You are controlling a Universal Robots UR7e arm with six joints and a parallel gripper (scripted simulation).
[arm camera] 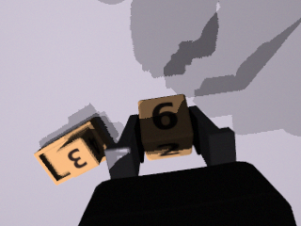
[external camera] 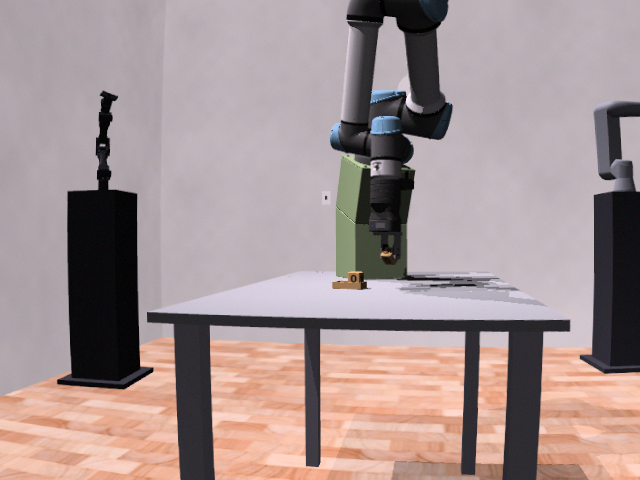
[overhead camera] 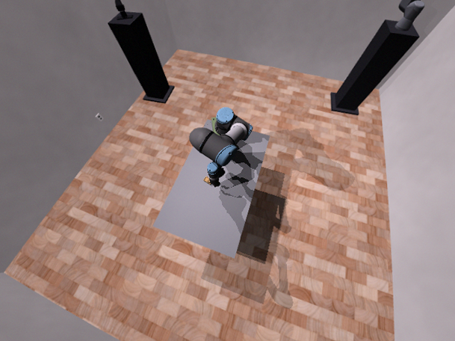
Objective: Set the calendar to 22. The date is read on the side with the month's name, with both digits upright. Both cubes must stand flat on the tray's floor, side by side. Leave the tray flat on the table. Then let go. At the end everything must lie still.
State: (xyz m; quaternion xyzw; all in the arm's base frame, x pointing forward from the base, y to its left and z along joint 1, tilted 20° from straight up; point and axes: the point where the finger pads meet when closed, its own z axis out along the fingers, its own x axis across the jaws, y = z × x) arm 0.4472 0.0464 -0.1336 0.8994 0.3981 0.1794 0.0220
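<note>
My gripper [arm camera: 165, 124] [external camera: 388, 254] [overhead camera: 213, 181] is shut on a wooden date cube [arm camera: 165, 123] [external camera: 386, 256]. I hold the cube in the air a little above the grey table [external camera: 258, 304] [overhead camera: 190, 212] [arm camera: 47, 56]. In the wrist view its face towards the camera shows a 6 and the face below shows a 2. The wooden tray [external camera: 341, 284] lies flat on the table to the left of the gripper, with the second cube [external camera: 354, 277] [arm camera: 71, 160] standing in it. That cube shows a 0 in the exterior view and a 3 in the wrist view.
The arm's green base block [external camera: 351, 227] stands at the back of the table behind the gripper. Two black pillars [external camera: 102, 279] [external camera: 617, 279] with small robot arms on top stand on the floor left and right of the table.
</note>
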